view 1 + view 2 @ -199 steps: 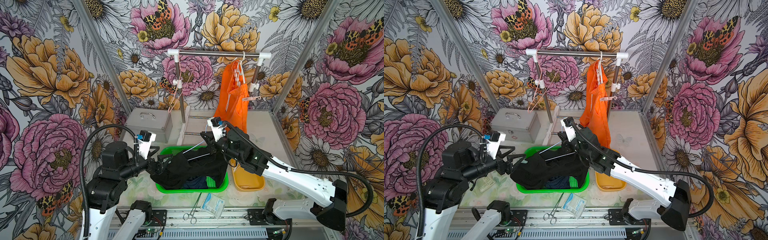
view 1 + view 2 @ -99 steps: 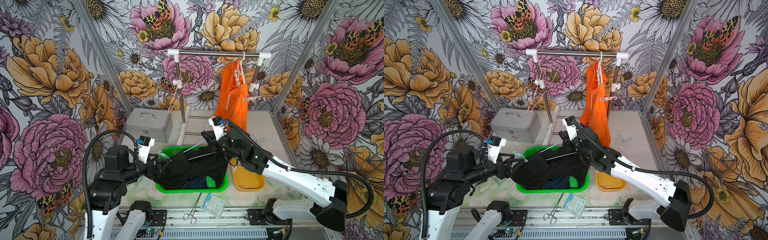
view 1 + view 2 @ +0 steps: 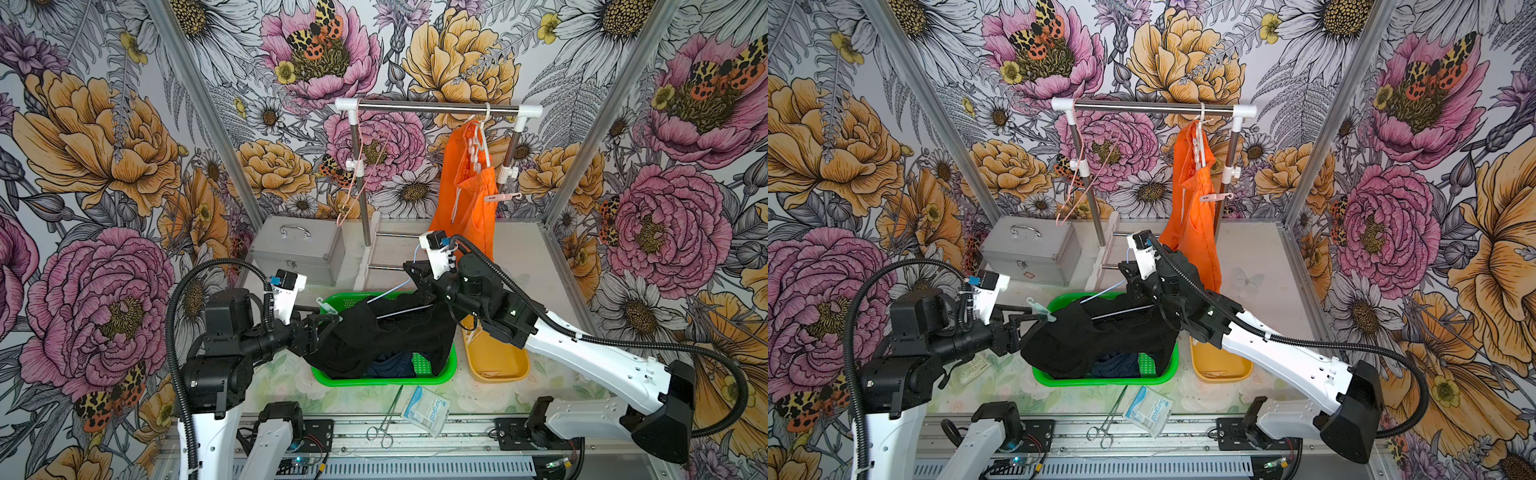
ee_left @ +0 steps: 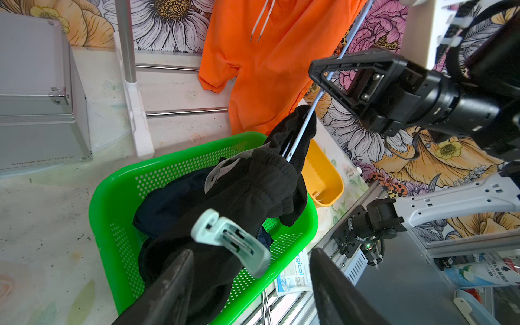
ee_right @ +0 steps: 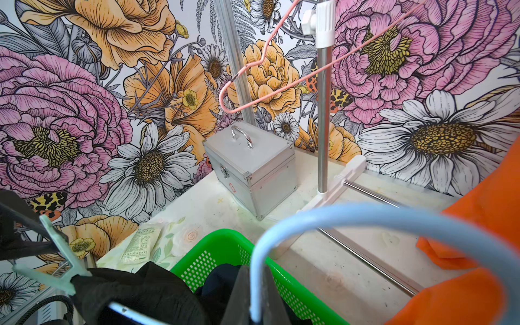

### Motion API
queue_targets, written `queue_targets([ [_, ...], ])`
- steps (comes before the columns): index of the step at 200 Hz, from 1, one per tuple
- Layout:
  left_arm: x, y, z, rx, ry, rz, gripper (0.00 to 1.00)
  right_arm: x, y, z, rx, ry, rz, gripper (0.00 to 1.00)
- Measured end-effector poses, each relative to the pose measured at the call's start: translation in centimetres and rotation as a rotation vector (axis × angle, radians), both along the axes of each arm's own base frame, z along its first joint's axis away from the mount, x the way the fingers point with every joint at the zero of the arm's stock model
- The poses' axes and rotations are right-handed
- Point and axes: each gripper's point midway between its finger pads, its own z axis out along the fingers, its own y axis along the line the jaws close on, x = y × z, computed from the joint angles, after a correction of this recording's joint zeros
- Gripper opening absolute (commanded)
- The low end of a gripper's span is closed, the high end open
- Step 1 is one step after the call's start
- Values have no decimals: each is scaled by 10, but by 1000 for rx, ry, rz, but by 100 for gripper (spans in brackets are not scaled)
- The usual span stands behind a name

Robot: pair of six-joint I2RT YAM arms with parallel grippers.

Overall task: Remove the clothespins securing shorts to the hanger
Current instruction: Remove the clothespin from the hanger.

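Clothespin [image 4: 229, 239], grey-teal, is clipped on one end of the black shorts [image 3: 386, 336]. It sits in the gap between the left fingers [image 4: 174, 278], which stand well apart on either side of it and grip nothing. At the shorts' other end the right fingers [image 5: 240, 298] are pressed together on the hook of a pale-blue hanger [image 5: 365, 216], whose bar runs into the black fabric. Below and between both sets of fingers a green basket [image 3: 374, 381] holds navy shorts [image 3: 392, 365], and the black pair droops into it on top of them. Just beside the basket, under the right arm [image 3: 582, 345], a yellow tray [image 3: 498, 361] is partly covered, and what lies in it is too small to tell. Beyond the right fingers, orange shorts [image 3: 469, 199] hang from the rack [image 3: 436, 109] with a pink clothespin [image 3: 500, 196] on them.
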Motion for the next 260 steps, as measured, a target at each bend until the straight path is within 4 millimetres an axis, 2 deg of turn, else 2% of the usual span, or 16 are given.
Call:
queue_targets([
  [34, 6, 1, 3, 6, -19, 7, 70, 2, -3, -3, 1, 22, -7, 0],
  [67, 16, -1, 13, 0, -111, -3, 70, 7, -10, -10, -10, 54, -22, 0],
  [131, 30, -22, -1, -47, -229, -92, 73, 8, -14, -16, -7, 99, -10, 0],
  [199, 38, -31, 3, -86, -333, -141, 67, 14, -21, -15, 8, 125, -12, 0],
  [227, 36, -32, 3, -104, -350, -144, 57, 15, -23, -15, 10, 130, -12, 0],
  [260, 42, -29, 5, -133, -356, -138, 56, 15, -23, -15, 13, 133, -6, 0],
])
